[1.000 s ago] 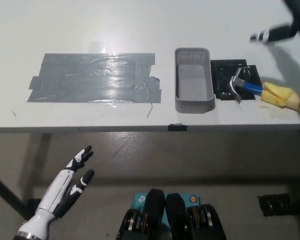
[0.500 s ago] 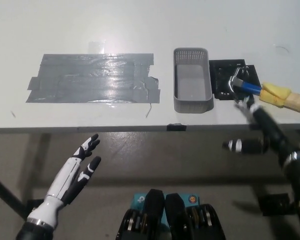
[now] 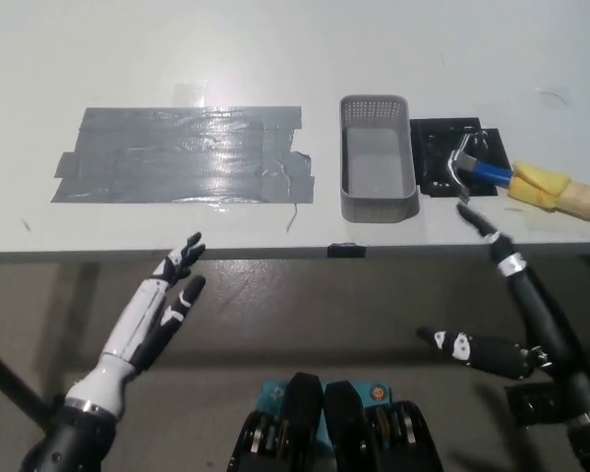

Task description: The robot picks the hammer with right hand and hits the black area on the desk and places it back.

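White desk [image 3: 275,49] fills the upper frame, dull grey-brown floor below its front edge; a wide patch of grey tape [image 3: 182,154] lies at left, then a grey mesh basket [image 3: 378,172], then the black area [image 3: 459,157]; the hammer [image 3: 516,180] lies with its metal head on the black area, blue neck and yellow handle running right. Left hand [image 3: 162,310] sits low left below the desk edge, fingers spread, holding nothing; it is higher and nearer the edge than half a second ago. Right hand [image 3: 516,315] is lower right, fingers splayed and empty, one fingertip nearing the desk edge below the hammer; it has drawn lower. Handle end is cut off at right.
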`<control>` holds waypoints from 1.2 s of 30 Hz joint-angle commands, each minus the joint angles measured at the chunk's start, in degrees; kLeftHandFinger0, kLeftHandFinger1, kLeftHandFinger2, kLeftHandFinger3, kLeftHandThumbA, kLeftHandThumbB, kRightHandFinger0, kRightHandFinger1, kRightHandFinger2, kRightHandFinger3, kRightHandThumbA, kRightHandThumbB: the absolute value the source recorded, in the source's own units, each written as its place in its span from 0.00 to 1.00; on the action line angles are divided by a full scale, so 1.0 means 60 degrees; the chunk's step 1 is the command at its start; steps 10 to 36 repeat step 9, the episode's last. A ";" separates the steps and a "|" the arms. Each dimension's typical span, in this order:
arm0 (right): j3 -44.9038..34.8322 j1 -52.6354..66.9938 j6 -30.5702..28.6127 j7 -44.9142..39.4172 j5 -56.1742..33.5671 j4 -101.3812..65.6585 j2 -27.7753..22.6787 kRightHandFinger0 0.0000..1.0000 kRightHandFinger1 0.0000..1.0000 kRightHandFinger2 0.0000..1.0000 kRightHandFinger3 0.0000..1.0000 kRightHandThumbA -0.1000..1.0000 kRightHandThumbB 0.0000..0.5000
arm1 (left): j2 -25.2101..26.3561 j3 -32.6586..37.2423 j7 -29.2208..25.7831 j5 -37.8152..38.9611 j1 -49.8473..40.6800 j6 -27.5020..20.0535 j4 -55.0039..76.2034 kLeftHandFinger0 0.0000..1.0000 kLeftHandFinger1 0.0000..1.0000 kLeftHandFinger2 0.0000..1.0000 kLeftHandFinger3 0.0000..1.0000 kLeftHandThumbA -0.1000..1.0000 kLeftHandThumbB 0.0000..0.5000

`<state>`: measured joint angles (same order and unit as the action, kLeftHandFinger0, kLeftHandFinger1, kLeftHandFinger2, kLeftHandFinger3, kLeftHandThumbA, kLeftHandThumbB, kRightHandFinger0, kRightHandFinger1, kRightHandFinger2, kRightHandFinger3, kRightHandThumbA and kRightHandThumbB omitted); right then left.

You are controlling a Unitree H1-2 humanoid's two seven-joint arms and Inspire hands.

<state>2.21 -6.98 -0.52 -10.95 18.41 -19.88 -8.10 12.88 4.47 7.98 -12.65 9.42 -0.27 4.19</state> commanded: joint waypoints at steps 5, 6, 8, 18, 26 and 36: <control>-0.0569 0.0054 -0.2066 0.1403 -0.0640 0.1997 0.0485 1.00 1.00 1.00 1.00 1.00 0.63 | -0.0007 -0.0338 0.0006 0.0598 -0.0066 -0.0020 0.0539 1.00 1.00 1.00 1.00 1.00 0.22; -0.0543 0.0043 -0.2024 0.1272 -0.0775 0.2248 0.0479 1.00 1.00 1.00 1.00 1.00 0.60 | -0.0007 -0.0374 0.0008 0.0619 -0.0185 0.0024 0.0636 1.00 1.00 1.00 1.00 1.00 0.21; -0.0549 0.0030 -0.2107 0.1292 -0.0782 0.2308 0.0481 1.00 1.00 1.00 1.00 1.00 0.59 | -0.0011 -0.0381 0.0016 0.0622 -0.0189 0.0034 0.0646 1.00 1.00 1.00 1.00 1.00 0.21; -0.0549 0.0030 -0.2107 0.1292 -0.0782 0.2308 0.0481 1.00 1.00 1.00 1.00 1.00 0.59 | -0.0011 -0.0381 0.0016 0.0622 -0.0189 0.0034 0.0646 1.00 1.00 1.00 1.00 1.00 0.21; -0.0549 0.0030 -0.2107 0.1292 -0.0782 0.2308 0.0481 1.00 1.00 1.00 1.00 1.00 0.59 | -0.0011 -0.0381 0.0016 0.0622 -0.0189 0.0034 0.0646 1.00 1.00 1.00 1.00 1.00 0.21; -0.0549 0.0030 -0.2107 0.1292 -0.0782 0.2308 0.0481 1.00 1.00 1.00 1.00 1.00 0.59 | -0.0011 -0.0381 0.0016 0.0622 -0.0189 0.0034 0.0646 1.00 1.00 1.00 1.00 1.00 0.21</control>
